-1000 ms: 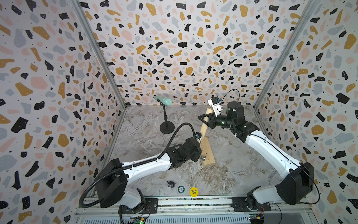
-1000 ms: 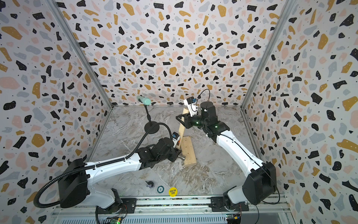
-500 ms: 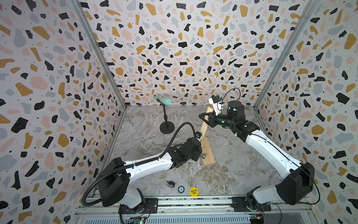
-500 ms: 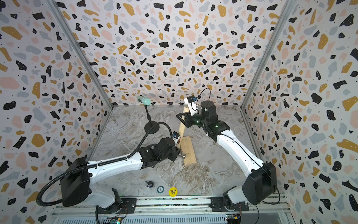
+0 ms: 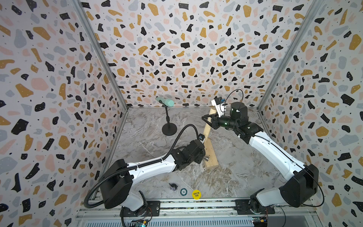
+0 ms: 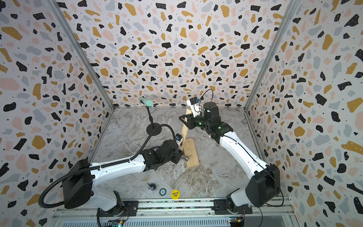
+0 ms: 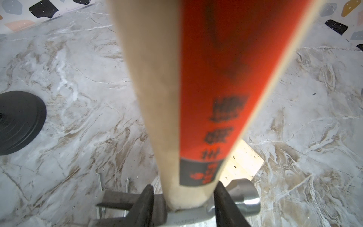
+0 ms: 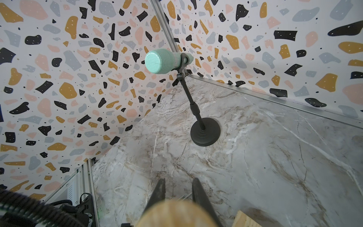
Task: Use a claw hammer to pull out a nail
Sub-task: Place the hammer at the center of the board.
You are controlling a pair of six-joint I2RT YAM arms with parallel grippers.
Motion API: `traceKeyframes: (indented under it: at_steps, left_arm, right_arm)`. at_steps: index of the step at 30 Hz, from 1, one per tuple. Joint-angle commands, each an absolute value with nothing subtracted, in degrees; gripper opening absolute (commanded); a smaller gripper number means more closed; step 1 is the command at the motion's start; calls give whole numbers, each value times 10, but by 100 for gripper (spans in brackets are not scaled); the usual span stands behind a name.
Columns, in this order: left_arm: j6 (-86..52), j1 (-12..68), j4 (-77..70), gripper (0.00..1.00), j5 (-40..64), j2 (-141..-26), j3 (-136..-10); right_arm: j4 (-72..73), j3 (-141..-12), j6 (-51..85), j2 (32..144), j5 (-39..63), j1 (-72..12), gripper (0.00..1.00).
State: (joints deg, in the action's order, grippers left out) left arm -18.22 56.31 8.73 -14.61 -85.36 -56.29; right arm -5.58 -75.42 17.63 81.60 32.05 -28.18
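Lying at the lower middle of both top views, near the rail, are a yellow disc (image 5: 196, 194), a green chip (image 5: 183, 192) and a small dark object (image 5: 173, 186), well apart from both arms.

Farther in, at the centre of the frame, the left gripper (image 5: 202, 155) pinches the claw hammer (image 5: 207, 129) low on its pale handle, just above the steel head. In the left wrist view its two dark fingers (image 7: 145, 198) press against either side of the handle, below the orange-and-black label, so the jaws are part-way spread by the wood between them. The silver striking face sits just beside the left edge of the wood block (image 5: 211, 155), which lies flat on the marble table (image 5: 245, 161). Two thin grey nails (image 7: 99, 181) show against the marble by the dark claw; whether the claw has caught either, I cannot tell.

From there the handle slants up and away toward the upper right of centre, where the right gripper (image 5: 208, 119) is clamped on its far end, its fingers (image 8: 159, 190) tight on both sides.

Beyond, left of centre, stands a mint microphone (image 5: 166, 102) on a black stand.
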Motion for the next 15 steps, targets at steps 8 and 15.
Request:
traceKeyframes:
  at_steps: [8,15]
  left_arm:
    - [-183,564,49,46,-173,-841,-545]
    - [-179,565,40,46,-183,-836,-536]
  right_arm:
    - [12,-791,235,796,394,-272,0]
    - [21,-782,242,799,410,-270,0]
